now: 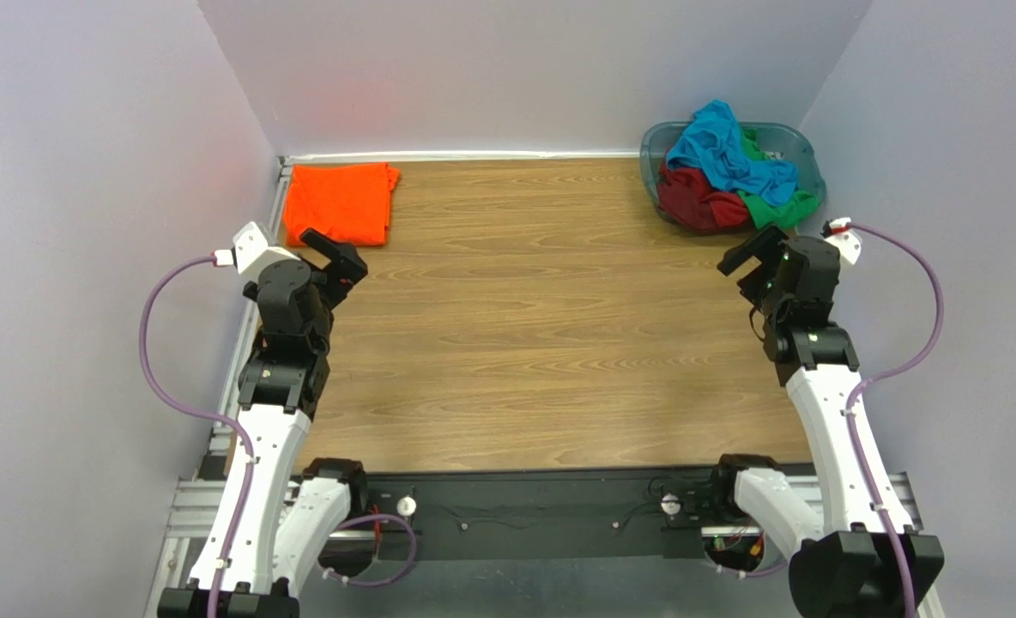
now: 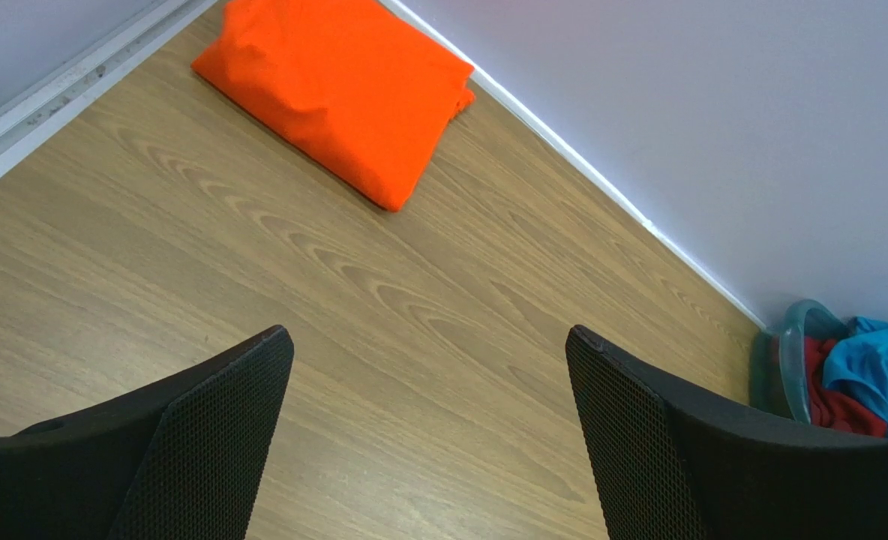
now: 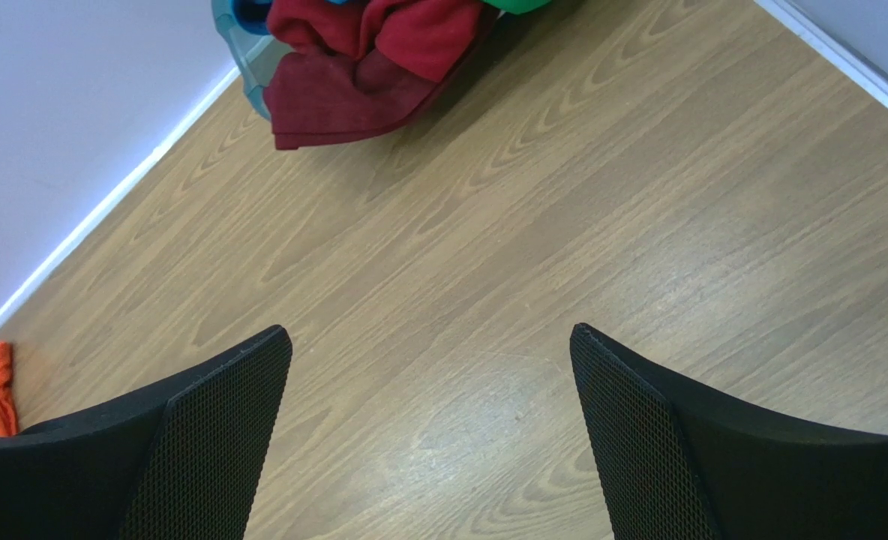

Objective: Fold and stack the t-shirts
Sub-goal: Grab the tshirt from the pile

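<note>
We log one of four done: orange t-shirt (image 1: 341, 202) folded at the table (image 1: 539, 335) far-left corner. Teal shirt (image 1: 720, 144), dark red shirt (image 1: 696, 202) and green shirt (image 1: 784, 207) lie heaped in the tub (image 1: 799, 142) (far right). Left gripper (image 2: 428, 343) and right gripper (image 3: 428, 343) spread wide, empty.

**One shirt folded, three heaped in the tub**

The orange t-shirt (image 1: 341, 204) lies folded into a flat, roughly square pad on the wooden surface (image 1: 539, 322). It is well apart from the grey-blue tub (image 1: 651, 142), in the far corner opposite the tub's own. Its edges are fairly even, with a soft bulge along one fold.

The other three are crumpled and unfolded in the tub. The teal-blue t-shirt (image 1: 720, 144) sits on top, bunched and rising above the tub's rim. The dark red t-shirt (image 1: 696, 204) lies under it on the tub's near side, a fold spilling over the rim. The green t-shirt (image 1: 774, 204) shows beside the dark red one, one end hanging over the tub's near edge.
</note>
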Motion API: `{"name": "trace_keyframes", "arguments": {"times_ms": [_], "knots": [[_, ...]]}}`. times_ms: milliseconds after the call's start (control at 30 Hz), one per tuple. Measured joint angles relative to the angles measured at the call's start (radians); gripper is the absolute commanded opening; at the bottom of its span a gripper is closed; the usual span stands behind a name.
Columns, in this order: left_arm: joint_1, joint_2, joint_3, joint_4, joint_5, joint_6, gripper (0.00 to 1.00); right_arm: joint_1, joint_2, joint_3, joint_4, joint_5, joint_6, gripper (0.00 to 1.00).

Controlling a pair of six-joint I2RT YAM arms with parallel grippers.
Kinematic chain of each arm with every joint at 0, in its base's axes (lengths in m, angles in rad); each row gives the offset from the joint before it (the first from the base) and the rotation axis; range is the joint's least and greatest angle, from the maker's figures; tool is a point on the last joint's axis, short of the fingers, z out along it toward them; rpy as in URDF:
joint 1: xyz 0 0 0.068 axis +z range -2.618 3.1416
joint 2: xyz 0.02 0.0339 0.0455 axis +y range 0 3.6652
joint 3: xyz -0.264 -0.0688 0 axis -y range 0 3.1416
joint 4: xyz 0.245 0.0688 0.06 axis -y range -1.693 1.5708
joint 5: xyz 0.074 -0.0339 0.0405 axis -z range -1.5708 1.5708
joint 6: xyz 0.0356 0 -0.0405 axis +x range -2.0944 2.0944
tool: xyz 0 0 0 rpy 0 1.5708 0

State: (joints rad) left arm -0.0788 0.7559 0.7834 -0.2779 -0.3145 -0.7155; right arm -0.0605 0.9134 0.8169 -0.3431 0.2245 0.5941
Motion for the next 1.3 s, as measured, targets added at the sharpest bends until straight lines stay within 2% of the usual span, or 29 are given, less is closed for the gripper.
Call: {"name": "trace_keyframes", "arguments": {"times_ms": [200, 333, 467, 600, 700, 967, 1033, 1133, 1167, 1200, 1267, 1300], "knots": [[0.000, -0.050, -0.015, -0.001, 0.010, -0.006, 0.99, 0.000, 0.077, 0.081, -0.004, 0.026, -0.037, 1.00], [0.000, -0.090, -0.049, 0.011, 0.010, -0.011, 0.99, 0.000, 0.287, 0.247, 0.005, 0.076, -0.120, 1.00], [0.000, -0.094, -0.060, 0.011, 0.010, -0.013, 0.99, -0.001, 0.639, 0.533, 0.042, 0.172, -0.196, 1.00], [0.000, -0.097, -0.065, 0.012, 0.010, -0.015, 0.99, -0.003, 0.869, 0.732, 0.040, 0.182, -0.281, 1.00], [0.000, -0.098, -0.069, 0.014, 0.009, -0.018, 0.99, -0.005, 0.992, 0.848, 0.035, 0.167, -0.339, 1.00], [0.000, -0.087, -0.071, 0.013, -0.006, -0.030, 0.99, -0.013, 1.187, 1.098, 0.038, 0.074, -0.441, 0.98], [0.000, -0.082, -0.071, 0.013, -0.010, -0.032, 0.99, -0.016, 1.222, 1.135, 0.038, 0.046, -0.459, 0.95], [0.000, -0.071, -0.071, 0.014, -0.014, -0.034, 0.99, -0.019, 1.270, 1.173, 0.037, -0.009, -0.480, 0.77], [0.000, -0.069, -0.071, 0.014, -0.014, -0.034, 0.99, -0.019, 1.281, 1.179, 0.037, -0.020, -0.482, 0.70], [0.000, -0.064, -0.071, 0.014, -0.014, -0.035, 0.99, -0.020, 1.295, 1.190, 0.036, -0.032, -0.481, 0.52], [0.000, -0.056, -0.071, 0.015, -0.014, -0.034, 0.99, -0.020, 1.318, 1.213, 0.034, -0.036, -0.473, 0.42], [0.000, -0.052, -0.071, 0.015, -0.014, -0.034, 0.99, -0.020, 1.331, 1.227, 0.034, -0.039, -0.472, 0.33]]}}
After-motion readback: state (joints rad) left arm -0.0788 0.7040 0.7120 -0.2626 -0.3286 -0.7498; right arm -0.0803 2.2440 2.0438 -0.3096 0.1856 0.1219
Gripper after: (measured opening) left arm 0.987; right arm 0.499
